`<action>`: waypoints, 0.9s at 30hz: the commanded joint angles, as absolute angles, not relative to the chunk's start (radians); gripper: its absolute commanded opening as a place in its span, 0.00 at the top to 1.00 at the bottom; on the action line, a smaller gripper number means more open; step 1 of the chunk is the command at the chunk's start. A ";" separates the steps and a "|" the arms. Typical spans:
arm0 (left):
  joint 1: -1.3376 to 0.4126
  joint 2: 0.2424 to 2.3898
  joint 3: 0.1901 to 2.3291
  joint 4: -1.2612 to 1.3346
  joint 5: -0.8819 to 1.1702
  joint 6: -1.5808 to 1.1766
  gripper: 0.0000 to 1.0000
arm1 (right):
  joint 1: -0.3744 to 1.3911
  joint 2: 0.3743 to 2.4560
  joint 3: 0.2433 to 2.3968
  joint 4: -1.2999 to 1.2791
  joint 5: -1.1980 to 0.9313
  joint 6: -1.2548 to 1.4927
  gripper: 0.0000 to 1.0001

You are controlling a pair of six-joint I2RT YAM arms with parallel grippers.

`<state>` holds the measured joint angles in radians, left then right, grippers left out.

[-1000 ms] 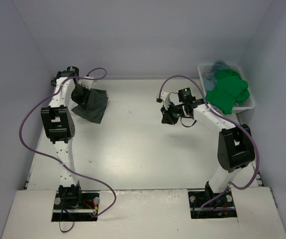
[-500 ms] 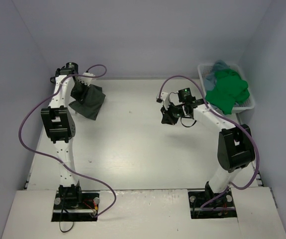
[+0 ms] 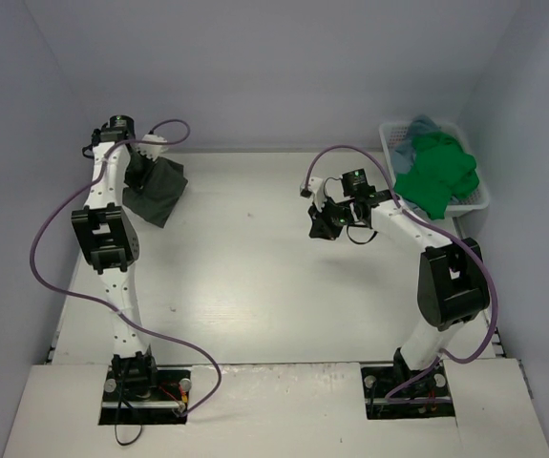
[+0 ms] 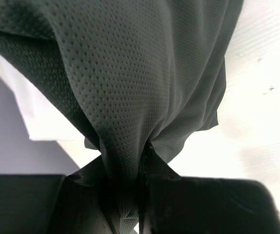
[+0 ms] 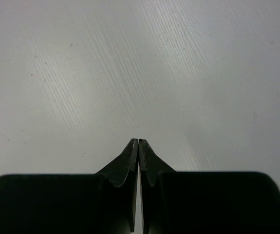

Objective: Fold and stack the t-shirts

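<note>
Just left of the basket, the right gripper hovers over the table, jaws pressed together on nothing, probably waiting its turn. Far across from the basket, the left gripper pinches a bunched fold of the dark grey shirt, raised so it drapes. Its long axis hangs from the pinch toward the table. A green shirt lies heaped in the basket.

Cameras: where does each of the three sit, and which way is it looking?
Top external: fixed above and behind, looking down on the table; left arm and right arm show whole.
Left wrist: on that wrist, looking along its jaws, shut on a dark grey t-shirt.
Right wrist: on that wrist, looking down at the table; shut, empty jaws show.
Shared: top and left wrist both see that t-shirt.
</note>
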<state>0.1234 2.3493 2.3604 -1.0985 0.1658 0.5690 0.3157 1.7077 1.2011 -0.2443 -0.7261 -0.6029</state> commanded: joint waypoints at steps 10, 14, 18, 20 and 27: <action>0.175 2.284 2.473 -1.111 0.193 0.568 1.00 | 0.319 1.670 1.195 -0.222 -0.765 -0.591 1.00; 0.175 2.273 2.474 -1.120 0.219 0.549 1.00 | 0.319 1.675 1.195 -0.219 -0.764 -0.592 1.00; 0.176 2.270 2.476 -1.118 0.215 0.549 1.00 | 0.319 1.675 1.195 -0.216 -0.762 -0.589 1.00; 0.179 2.273 2.491 -1.120 0.212 0.551 1.00 | 0.319 1.675 1.193 -0.215 -0.762 -0.591 1.00; 0.193 2.281 2.551 -1.123 0.219 0.537 1.00 | 0.319 1.678 1.192 -0.212 -0.764 -0.586 1.00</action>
